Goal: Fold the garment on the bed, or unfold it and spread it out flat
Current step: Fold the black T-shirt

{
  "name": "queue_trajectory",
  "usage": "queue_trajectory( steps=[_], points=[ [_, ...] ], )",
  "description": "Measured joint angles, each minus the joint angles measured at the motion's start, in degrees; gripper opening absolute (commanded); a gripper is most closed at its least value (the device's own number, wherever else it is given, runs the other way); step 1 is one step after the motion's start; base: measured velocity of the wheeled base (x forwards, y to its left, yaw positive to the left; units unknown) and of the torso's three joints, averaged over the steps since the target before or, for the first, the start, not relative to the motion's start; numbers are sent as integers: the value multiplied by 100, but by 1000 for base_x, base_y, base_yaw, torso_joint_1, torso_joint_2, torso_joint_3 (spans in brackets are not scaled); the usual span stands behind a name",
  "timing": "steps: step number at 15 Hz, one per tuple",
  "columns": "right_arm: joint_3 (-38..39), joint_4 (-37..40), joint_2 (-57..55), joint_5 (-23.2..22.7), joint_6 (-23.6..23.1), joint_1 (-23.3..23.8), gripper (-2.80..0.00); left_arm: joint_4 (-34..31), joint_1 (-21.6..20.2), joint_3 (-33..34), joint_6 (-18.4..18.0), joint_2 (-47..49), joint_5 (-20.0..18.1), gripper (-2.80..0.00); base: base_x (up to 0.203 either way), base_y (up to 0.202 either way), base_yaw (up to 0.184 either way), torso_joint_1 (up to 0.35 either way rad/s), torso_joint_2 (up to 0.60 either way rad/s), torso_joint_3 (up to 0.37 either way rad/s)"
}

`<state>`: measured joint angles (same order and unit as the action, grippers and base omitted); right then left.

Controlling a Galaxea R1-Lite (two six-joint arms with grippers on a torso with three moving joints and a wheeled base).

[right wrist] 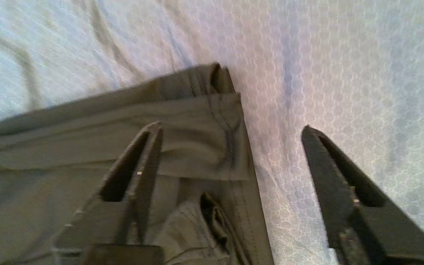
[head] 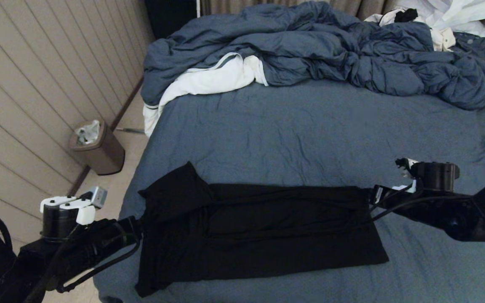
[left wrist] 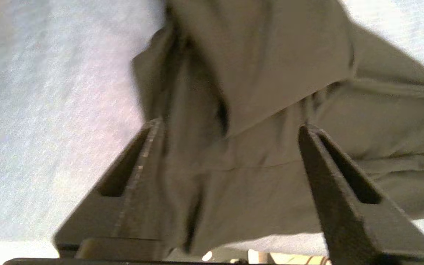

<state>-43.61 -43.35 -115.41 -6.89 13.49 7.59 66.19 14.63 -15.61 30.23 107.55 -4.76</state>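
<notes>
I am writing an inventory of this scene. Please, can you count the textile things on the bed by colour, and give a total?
Black: 1, the T-shirt, part folded near the front edge of the bed.
Blue-grey: 1, the duvet, crumpled at the far end.
White: 2, the cloth with a grey stripe and the cloth at the far right corner.
Total: 4

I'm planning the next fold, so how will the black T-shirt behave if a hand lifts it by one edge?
The black T-shirt looks floppy: its folded layers lie limp with soft creases, so a lifted edge would probably droop and the fold could fall open. It seems thin and light. On the slate-blue sheet, pushing would likely bunch it rather than slide it whole.
</notes>
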Motion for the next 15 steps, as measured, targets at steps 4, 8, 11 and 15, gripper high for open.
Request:
queue_trajectory(
  steps=[4, 8, 11, 15],
  points=[
    [11, 0, 97, -7, 6, 0, 0, 564, -39, 391, 16, 1, 80, -140, 0, 0, 0, 0, 0, 0],
    [63, -4, 116, -7, 6, 17, 0, 537, -50, 367, 22, 137, 80, -280, 0, 0, 0, 0, 0, 0],
    [88, -4, 116, -13, 6, 23, 0, 570, -262, 313, 6, 117, 163, -280, 0, 0, 0, 0, 0, 0],
    [203, -88, 116, -18, -3, 11, 0, 408, -776, 149, -93, -303, 185, -280, 0, 0, 0, 0, 0, 0]
  ],
)
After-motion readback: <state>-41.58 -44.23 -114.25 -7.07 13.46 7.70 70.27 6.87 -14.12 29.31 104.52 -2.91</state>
